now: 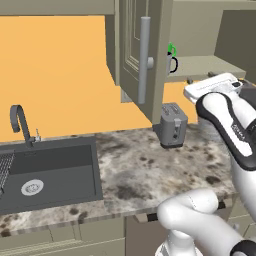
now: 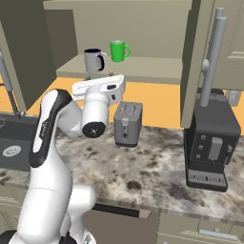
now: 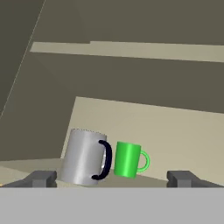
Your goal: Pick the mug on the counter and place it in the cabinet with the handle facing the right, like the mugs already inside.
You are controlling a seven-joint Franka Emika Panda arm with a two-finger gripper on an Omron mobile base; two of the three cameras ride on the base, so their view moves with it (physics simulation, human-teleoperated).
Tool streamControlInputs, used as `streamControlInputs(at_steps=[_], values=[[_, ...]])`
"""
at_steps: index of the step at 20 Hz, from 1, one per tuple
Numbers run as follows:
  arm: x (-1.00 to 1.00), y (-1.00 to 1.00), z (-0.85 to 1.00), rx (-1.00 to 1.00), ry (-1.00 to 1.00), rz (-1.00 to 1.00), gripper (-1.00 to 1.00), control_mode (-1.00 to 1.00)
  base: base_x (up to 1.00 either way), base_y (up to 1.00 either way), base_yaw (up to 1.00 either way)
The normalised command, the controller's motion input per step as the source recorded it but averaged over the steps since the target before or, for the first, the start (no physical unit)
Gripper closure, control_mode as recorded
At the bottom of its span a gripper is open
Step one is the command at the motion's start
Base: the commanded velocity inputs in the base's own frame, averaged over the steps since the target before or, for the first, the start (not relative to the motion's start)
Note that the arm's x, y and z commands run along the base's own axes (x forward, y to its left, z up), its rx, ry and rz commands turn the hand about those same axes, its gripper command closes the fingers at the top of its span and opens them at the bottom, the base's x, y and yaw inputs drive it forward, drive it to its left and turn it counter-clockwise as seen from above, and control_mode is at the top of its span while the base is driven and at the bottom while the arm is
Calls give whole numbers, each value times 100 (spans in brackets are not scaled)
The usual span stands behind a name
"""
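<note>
The pale grey mug [image 3: 84,156] with its black loop handle stands on the shelf [image 3: 175,135] of the open cabinet [image 2: 143,66]. Its handle points right in the hand view. A green mug [image 3: 127,159] stands just to its right, handle also to the right. In the right base view the grey mug [image 2: 94,60] is at the shelf's front left and the green mug [image 2: 118,50] sits to its right, a little farther back. My gripper [image 3: 113,179] is open with nothing between its fingers. It hovers just in front of and below the shelf edge, apart from the mug.
The cabinet door [image 1: 137,50] with its long grey bar handle [image 1: 144,60] hangs open left of the shelf. A toaster [image 2: 127,123] stands on the speckled counter [image 2: 157,167] under my hand. A coffee machine [image 2: 209,143] is at the right, and a sink [image 1: 45,172] with a faucet [image 1: 20,122] at the left.
</note>
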Motion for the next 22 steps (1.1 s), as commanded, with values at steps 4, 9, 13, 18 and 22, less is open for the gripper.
streamControlInputs(at_steps=[4,9,13,18,22], values=[[-36,0,-42,0,0,-4,-100,-100,0,0,0],[-20,0,-59,1,5,-8,-100,-100,0,0,0],[0,0,-71,4,15,-11,-100,-100,0,0,0],[0,0,-65,4,18,-11,-100,-100,0,0,0],[4,-1,-64,4,21,-10,-100,-100,0,0,0]])
